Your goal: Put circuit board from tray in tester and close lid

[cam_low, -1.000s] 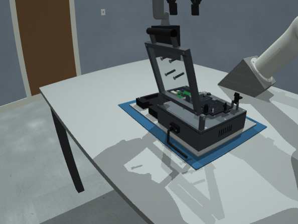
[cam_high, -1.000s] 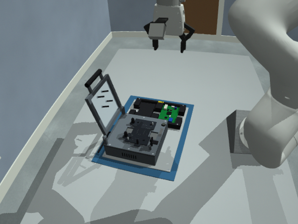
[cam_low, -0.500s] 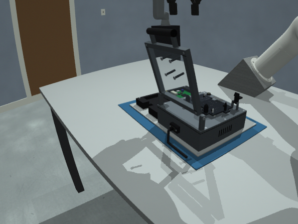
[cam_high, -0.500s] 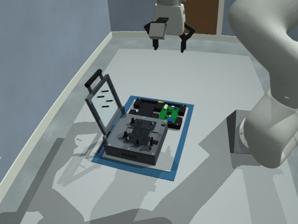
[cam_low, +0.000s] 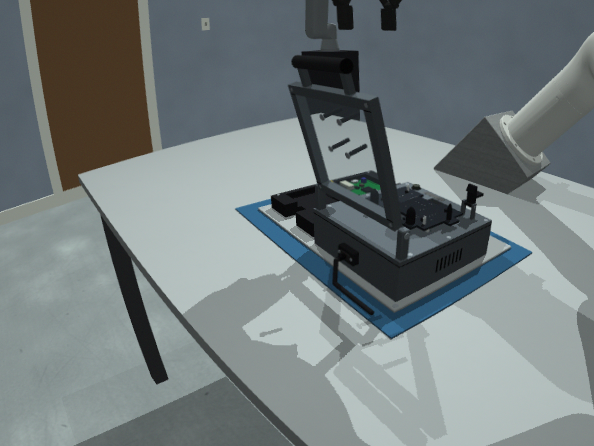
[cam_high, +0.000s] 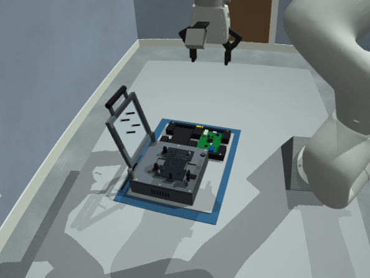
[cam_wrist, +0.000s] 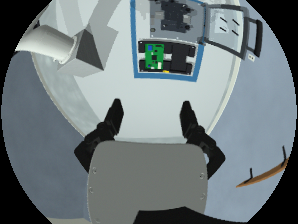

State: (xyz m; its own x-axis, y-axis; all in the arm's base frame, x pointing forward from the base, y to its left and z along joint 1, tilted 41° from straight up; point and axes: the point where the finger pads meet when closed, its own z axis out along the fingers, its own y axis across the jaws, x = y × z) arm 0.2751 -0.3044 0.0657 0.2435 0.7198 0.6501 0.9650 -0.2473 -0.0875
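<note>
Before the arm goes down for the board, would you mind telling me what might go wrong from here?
1. The raised lid stands beside the tray; the open gripper might hit it while descending.
2. The board lies low in its pocket; fingers missing the recesses would land on the walls.
3. A board resting on a pin in the tester would block latching.
</note>
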